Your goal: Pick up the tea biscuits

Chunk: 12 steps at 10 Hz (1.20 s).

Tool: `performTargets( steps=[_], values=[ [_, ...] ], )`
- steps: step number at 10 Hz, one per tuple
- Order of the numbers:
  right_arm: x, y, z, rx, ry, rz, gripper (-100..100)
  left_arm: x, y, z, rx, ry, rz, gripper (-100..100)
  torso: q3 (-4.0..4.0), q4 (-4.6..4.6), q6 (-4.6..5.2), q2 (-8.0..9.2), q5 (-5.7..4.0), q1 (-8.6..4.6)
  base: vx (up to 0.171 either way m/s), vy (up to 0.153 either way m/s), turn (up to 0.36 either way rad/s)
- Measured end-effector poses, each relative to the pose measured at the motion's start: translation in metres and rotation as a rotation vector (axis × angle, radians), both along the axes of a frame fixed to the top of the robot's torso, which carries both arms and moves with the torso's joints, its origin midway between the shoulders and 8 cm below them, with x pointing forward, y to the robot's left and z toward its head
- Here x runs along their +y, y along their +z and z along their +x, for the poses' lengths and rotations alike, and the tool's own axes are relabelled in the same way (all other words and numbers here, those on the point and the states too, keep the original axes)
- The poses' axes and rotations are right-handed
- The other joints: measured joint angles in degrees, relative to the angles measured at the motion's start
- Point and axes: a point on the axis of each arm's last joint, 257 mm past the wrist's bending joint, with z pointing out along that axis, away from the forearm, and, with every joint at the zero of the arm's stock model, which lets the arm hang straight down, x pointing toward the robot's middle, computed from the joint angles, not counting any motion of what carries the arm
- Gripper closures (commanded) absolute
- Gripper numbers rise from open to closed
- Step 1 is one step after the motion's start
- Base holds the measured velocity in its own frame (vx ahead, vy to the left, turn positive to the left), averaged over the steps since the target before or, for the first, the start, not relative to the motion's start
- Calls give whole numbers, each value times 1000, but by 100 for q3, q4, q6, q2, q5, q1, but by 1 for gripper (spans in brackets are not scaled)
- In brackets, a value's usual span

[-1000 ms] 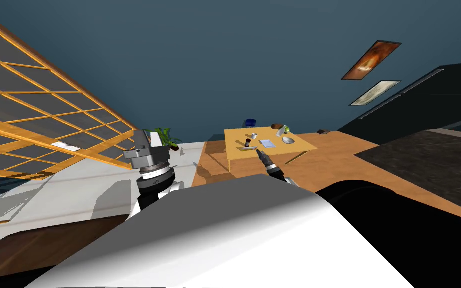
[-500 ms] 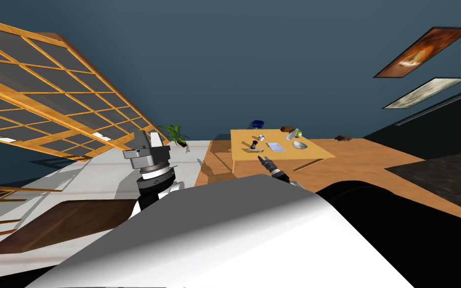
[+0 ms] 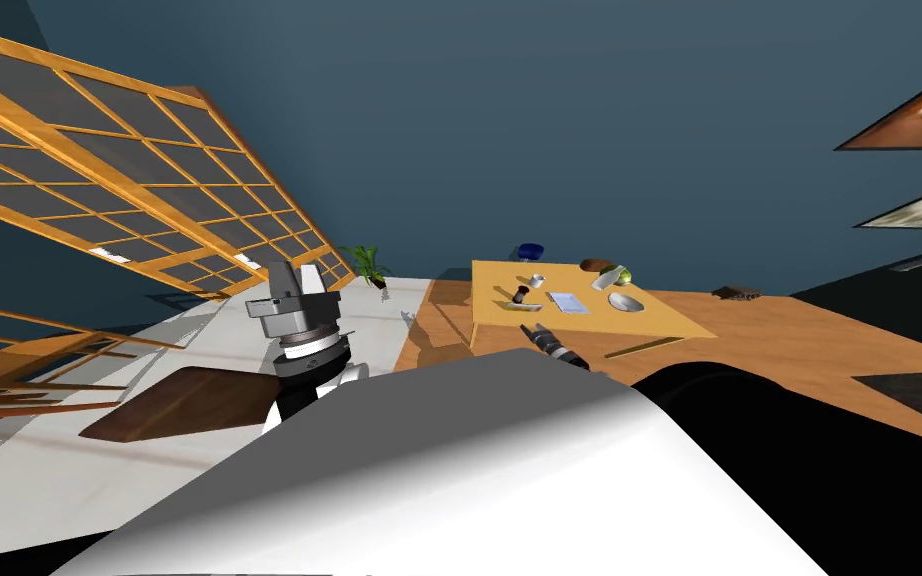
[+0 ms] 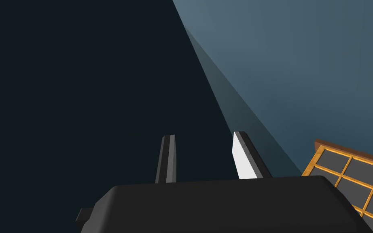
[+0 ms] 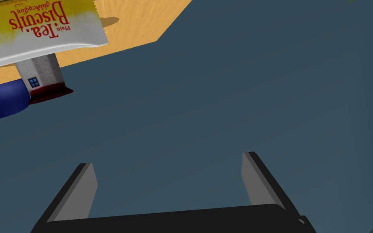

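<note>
The tea biscuits (image 5: pixel 40 28) are a white and yellow pack with red lettering, lying on a low wooden table (image 3: pixel 649 320). In the head view the pack (image 3: pixel 504 294) lies near the table's left front, beside a small dark thing (image 3: pixel 520 293). My right gripper (image 3: pixel 529 330) hovers just short of the table's near edge, pointing at it. In the right wrist view it (image 5: pixel 169 182) is open and empty, with the pack well ahead of the fingers and off to one side. My left gripper (image 3: pixel 294 280) is raised at my left, its fingers (image 4: pixel 244 155) apart with nothing between them.
Also on the table are a cup (image 3: pixel 536 280), a flat pale blue item (image 3: pixel 568 302), a grey bowl (image 3: pixel 626 301), a brown bowl (image 3: pixel 597 266) and a green-topped bottle (image 3: pixel 616 275). A blue object (image 3: pixel 529 250) sits behind it. A potted plant (image 3: pixel 369 265) stands left; a dark counter (image 3: pixel 909 390) lies right.
My view has shifted: the table now sits a little lower, further right and slightly larger, and the lattice window has swung across. My left arm keeps the same pose against my body; my right one now sits slightly lower in view.
</note>
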Motion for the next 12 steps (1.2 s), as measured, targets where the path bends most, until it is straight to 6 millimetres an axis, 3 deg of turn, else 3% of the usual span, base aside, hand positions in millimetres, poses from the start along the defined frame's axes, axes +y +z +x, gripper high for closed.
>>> performTargets(
  steps=[5,12],
  values=[
    [-53,-63,-65,239,53,-247,-100,0,0,0,0,0,0,0,-7,-2,-6,-13,2,2,64,27,263],
    [-101,-104,-152,463,143,-472,-100,0,0,0,0,0,0,0,-4,-1,2,-7,0,-1,59,9,201]
  ],
)
